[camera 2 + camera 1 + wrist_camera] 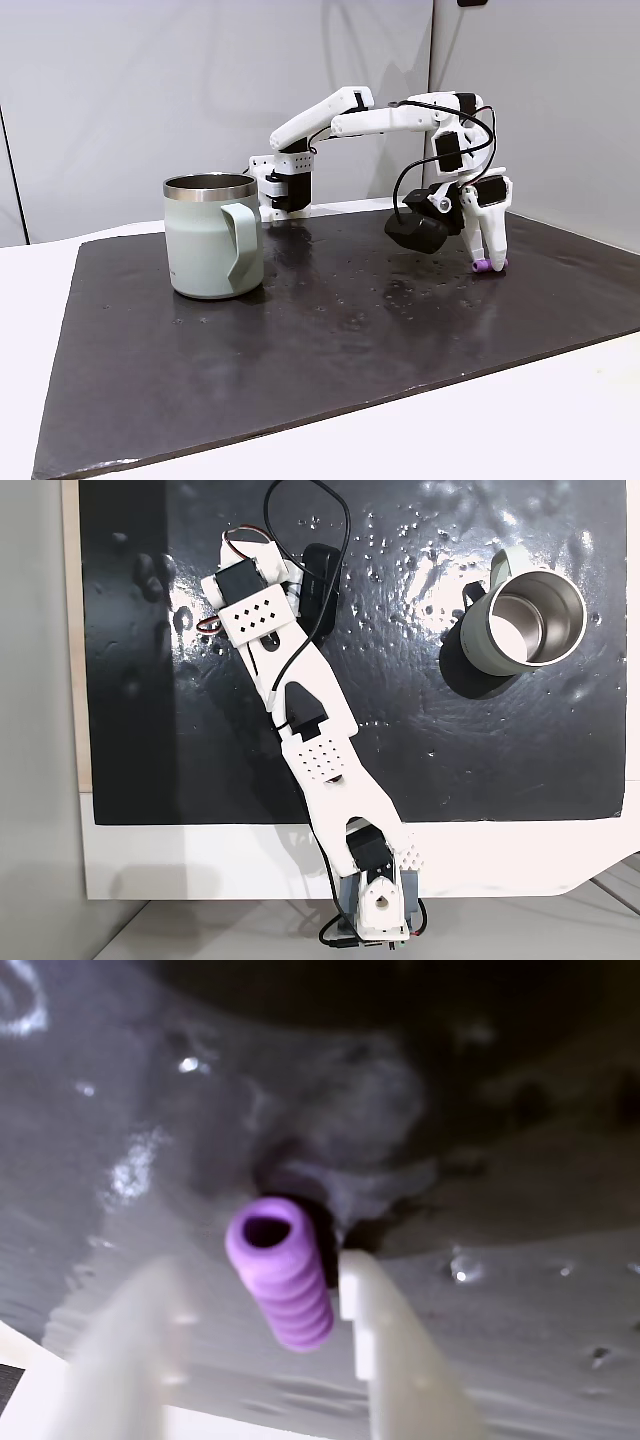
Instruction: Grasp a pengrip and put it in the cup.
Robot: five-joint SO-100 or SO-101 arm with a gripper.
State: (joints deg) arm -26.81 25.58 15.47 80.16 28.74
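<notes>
The tool (262, 1305) is down at the mat with its two white fingers (385, 1345) standing either side of the pengrip (282, 1282), a narrow gap left on each flank. In the wrist view the right finger looks just beside the ribbed purple tube, perhaps touching it, and the left one stands a little further off; the jaws are part-way in, not yet clamped, so I judge this as the closing stage of the grasp. The pengrip lies on the dark mat with its open end tilted towards the camera, lined up lengthways between the fingers, which suits a pinch across its short width.

In the fixed view from the side, the tool (487, 258) points almost straight down, its tips at the mat, and the pengrip (483, 266) shows as a small purple spot at those tips. That steep approach probably keeps the fingers from rolling such a tiny piece away. The arm (380, 120) arches over from its base at the far edge of the worktop.

The cup (205, 250) stands upright well apart from the tool, its handle turned towards the camera. From above, the cup (478, 640) shows its steel inside with nothing visible in it, mouth open upwards and ready to receive a drop. The black mat (500, 760) carries both things on the pale worktop (200, 860).

By count: one arm, one pengrip, one cup, one mat.
</notes>
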